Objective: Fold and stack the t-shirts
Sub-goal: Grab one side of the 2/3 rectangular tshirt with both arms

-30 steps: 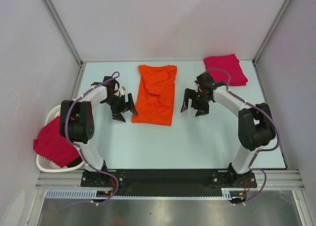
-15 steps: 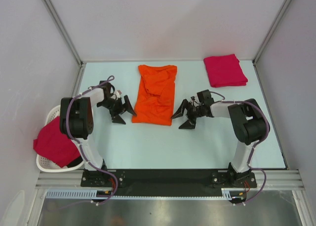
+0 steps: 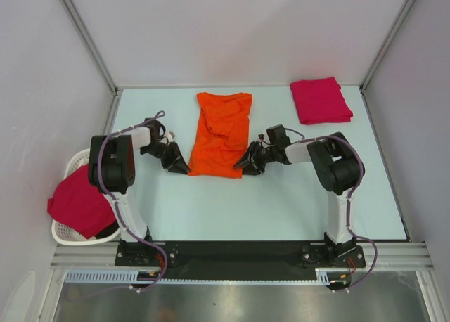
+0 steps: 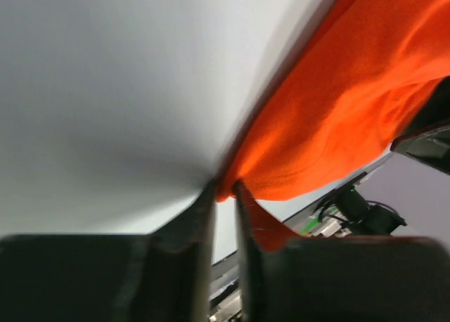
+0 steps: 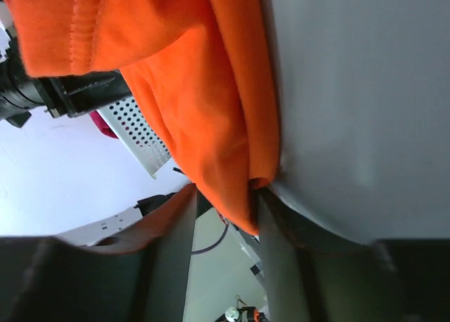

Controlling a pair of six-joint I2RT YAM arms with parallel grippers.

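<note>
Both arms have dropped low and closed in on the orange t-shirt [image 3: 221, 136] since 1 second ago, when their pincers stood wide and clear of it.

At far left a crimson t-shirt [image 3: 77, 204] hangs over the white basket [image 3: 70, 232], covering most of it. The left pincer [image 3: 179, 167] lies at the orange t-shirt's near-left corner; in the left wrist view its 2 fingers [image 4: 202, 216] are nearly together, clamped on the tip of that corner [image 4: 222, 192] – though that view is blurred. The orange t-shirt lies lengthwise mid-counter, rumpled at its far end. The right pincer [image 3: 246, 166] is at the near-right corner. In its wrist view the fingers stand further apart, with the folded hem [image 5: 239, 188] between them and touching the right-hand finger [image 5: 271, 230]; whether they actually pinch it I cannot tell. From above, both pincers' tips merge into dark shapes against the cloth edge. A folded crimson t-shirt [image 3: 320, 100] rests on the counter [image 3: 281, 202] in the far-right corner – well apart from both arms.
</note>
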